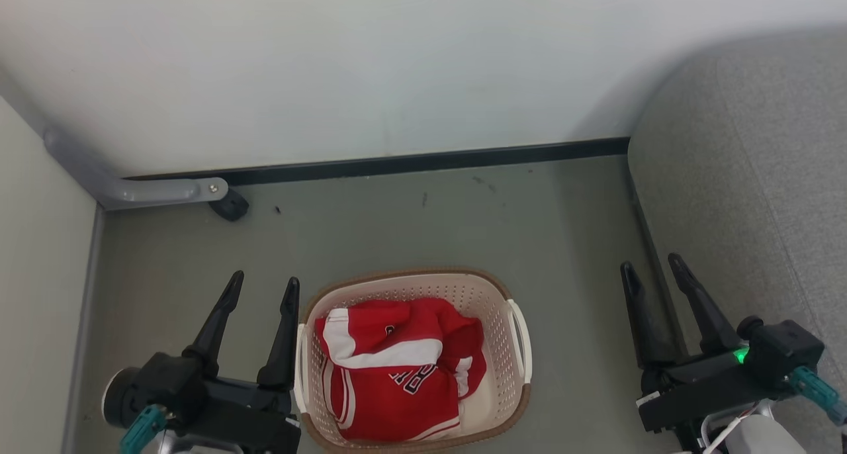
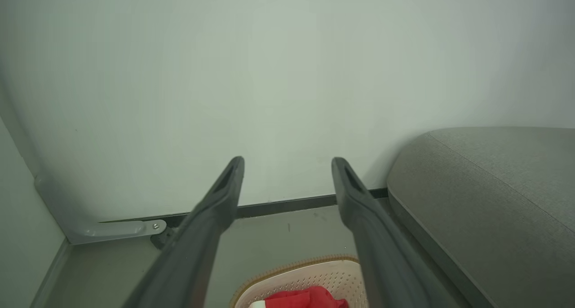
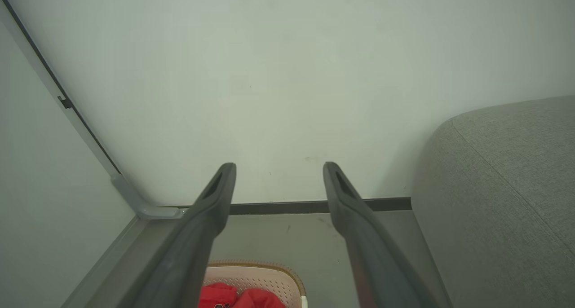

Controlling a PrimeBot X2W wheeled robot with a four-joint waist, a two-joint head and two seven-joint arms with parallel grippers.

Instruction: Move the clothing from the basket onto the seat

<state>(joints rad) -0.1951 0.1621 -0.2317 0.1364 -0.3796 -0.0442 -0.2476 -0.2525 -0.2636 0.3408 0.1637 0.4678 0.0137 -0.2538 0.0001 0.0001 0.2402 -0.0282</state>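
the basket [image 1: 491, 308] is found standing on the floor [image 1: 397, 222], toward its near edge, with the seat [image 1: 748, 176] bounding the floor's right edge and well apart from the basket. the clothing [image 1: 390, 374] is held wholly inside the basket, bunched in one heap: red fabric with a broad white stripe lies uppermost and black-white lettering shows lower down; where one garment ends and the other begins cannot be told. nothing is laid on the seat, so the task is judged not begun. the left gripper [image 1: 265, 279] is seen just beside the basket's left handle, apart from it, fingers spread wide with nothing between them. the right gripper [image 1: 650, 263] is seen between the basket and the seat, close by the seat's near side, likewise spread wide and empty. both are pointed toward the far wall [image 1: 331, 63] rather than down into the basket; this is judged a ready posture flanking the load, the right arm being placed nearer the destination. since the heap is soft and loosely piled, a pinch on an upper fold is judged sufficient, though the second garment may be dragged along or caught on the rim. a grey bracket [image 1: 165, 190] is noted at the floor's far left corner, well apart from the work.
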